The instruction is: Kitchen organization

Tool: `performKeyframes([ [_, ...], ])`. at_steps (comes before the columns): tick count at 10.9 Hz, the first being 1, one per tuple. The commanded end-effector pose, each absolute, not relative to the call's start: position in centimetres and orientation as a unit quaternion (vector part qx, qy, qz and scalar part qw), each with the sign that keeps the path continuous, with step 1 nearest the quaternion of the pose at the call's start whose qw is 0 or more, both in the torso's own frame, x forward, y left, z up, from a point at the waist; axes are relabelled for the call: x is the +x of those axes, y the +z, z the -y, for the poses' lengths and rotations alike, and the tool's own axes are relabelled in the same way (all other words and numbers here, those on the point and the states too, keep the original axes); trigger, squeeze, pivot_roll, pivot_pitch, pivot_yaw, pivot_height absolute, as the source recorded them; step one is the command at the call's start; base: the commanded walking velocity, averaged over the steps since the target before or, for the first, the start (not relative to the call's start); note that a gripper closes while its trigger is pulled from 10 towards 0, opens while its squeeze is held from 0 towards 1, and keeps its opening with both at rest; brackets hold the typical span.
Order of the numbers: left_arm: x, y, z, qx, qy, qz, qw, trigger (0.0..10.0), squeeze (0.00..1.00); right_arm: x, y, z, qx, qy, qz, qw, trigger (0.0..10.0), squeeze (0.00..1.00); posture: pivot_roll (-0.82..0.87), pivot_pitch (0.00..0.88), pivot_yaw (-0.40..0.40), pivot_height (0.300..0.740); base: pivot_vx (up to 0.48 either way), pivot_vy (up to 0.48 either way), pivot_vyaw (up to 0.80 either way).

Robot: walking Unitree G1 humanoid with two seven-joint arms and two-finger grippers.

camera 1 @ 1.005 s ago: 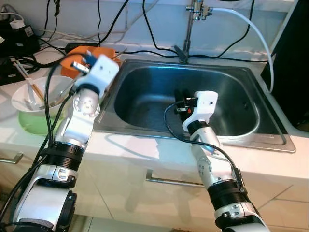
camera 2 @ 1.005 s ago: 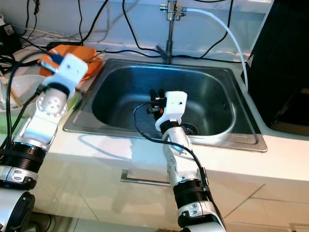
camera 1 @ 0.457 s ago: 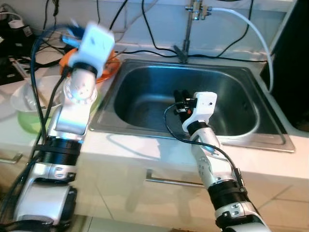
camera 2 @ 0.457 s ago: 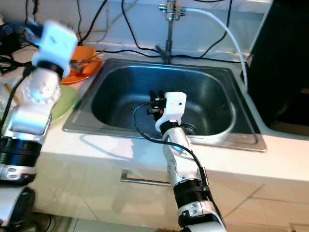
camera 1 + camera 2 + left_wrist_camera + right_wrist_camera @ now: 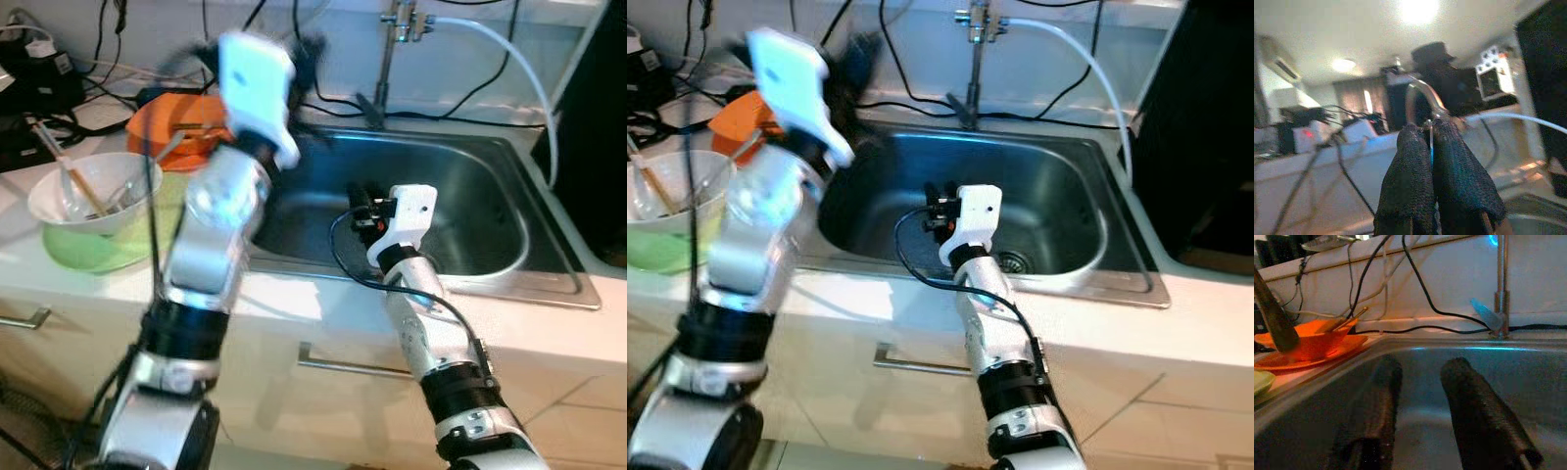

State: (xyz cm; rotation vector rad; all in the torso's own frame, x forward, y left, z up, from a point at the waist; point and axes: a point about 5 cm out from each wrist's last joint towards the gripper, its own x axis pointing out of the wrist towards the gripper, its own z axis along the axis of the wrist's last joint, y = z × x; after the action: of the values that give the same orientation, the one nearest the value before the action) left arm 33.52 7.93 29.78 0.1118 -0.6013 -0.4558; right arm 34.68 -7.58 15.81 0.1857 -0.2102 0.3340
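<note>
My left arm is raised and blurred over the sink's back left corner. Its gripper (image 5: 308,49) is shut on a thin metal utensil (image 5: 1422,95), and the faucet's curved silver spout shows behind the fingertips in the left wrist view. My right gripper (image 5: 363,200) hangs open inside the steel sink (image 5: 490,166), with nothing between its fingers (image 5: 1476,426). An orange bowl (image 5: 181,122) on an orange plate stands on the counter left of the sink. A white bowl (image 5: 93,191) with chopsticks in it sits on a green plate (image 5: 98,257) nearer the front.
A faucet (image 5: 395,29) with a white hose (image 5: 509,59) rises behind the sink. Black cables (image 5: 323,93) trail along the back wall. A dark appliance (image 5: 598,117) stands at the right. The drawer handle (image 5: 353,364) is below the counter edge.
My left arm has swung up from the orange bowl and to the right, toward the sink, with the utensil in its grip. The right arm has stayed in the sink.
</note>
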Motion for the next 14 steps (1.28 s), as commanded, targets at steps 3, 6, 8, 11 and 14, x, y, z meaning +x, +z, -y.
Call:
performKeyframes([
  [3,33.4,28.2,-7.5,0.04,-0.252,0.271,0.928,10.0,0.0,34.0,17.3,7.6,0.071,0.268,0.133,0.952,10.0,0.0,0.16,0.0,0.009,0.74,0.0,0.0,0.0],
  [6,33.3,27.8,-7.4,0.04,-0.268,0.264,0.926,10.0,0.0,33.5,17.9,7.5,0.076,0.314,0.142,0.936,10.0,0.0,0.15,0.0,0.012,0.74,0.0,0.0,0.0],
  [8,33.0,26.8,-6.4,0.032,-0.311,0.24,0.919,10.0,0.0,33.5,18.0,7.0,0.085,0.315,0.14,0.935,10.0,0.0,0.15,0.0,0.011,0.74,0.0,0.0,0.0],
  [11,32.2,25.5,-5.0,0.021,-0.36,0.214,0.908,10.0,0.0,33.1,17.9,6.3,0.093,0.326,0.137,0.931,10.0,0.0,0.16,0.0,0.011,0.74,0.0,0.0,0.0],
  [14,32.2,25.4,-5.0,0.02,-0.364,0.21,0.907,10.0,0.0,33.0,17.9,6.1,0.094,0.325,0.138,0.931,1.1,0.0,0.16,0.0,0.011,0.74,0.0,0.0,0.0],
])
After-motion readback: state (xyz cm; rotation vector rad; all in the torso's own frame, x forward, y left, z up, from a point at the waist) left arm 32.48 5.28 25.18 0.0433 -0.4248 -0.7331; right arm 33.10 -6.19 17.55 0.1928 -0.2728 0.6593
